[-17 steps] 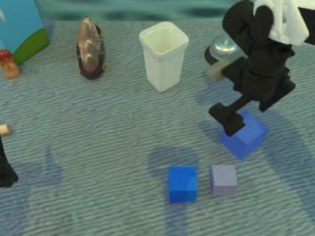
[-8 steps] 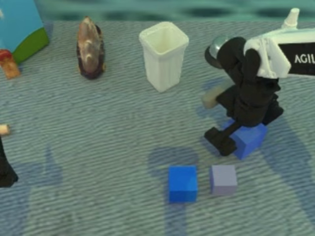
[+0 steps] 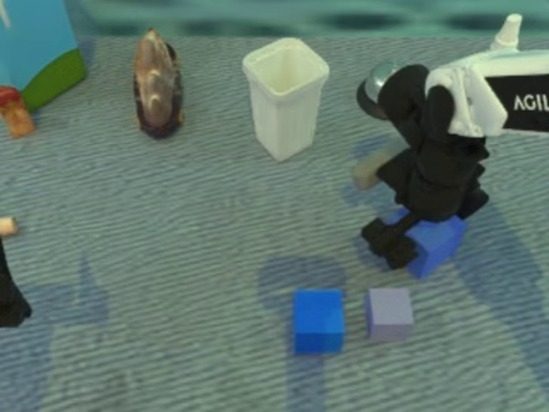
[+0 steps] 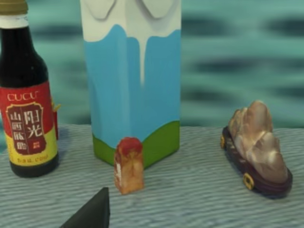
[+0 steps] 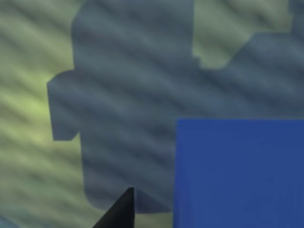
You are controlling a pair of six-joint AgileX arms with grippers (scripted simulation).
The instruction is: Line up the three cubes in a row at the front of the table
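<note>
The left gripper (image 3: 10, 305) is parked at the table's (image 3: 171, 257) left edge, well to the left of the white cup (image 3: 286, 96); whether its fingers are apart or together cannot be told.

In front of the cup, the bright blue cube (image 3: 318, 320) and the lavender-grey cube (image 3: 389, 313) are seen side by side near the front edge, close but not touching.

To the right of the cup and in front of it, the larger medium-blue cube (image 3: 436, 242) sits behind the lavender-grey one, out of the row. The right gripper (image 3: 410, 236) is lowered over it, one finger being seen against the cube's left face. Whether the fingers are closed on the cube cannot be told from the views.

The step in hand is judged to be the grasping of the third cube. Next, a firm grip is called for, and the cube must be set down to the right of the lavender-grey cube, in line with the pair.
</note>
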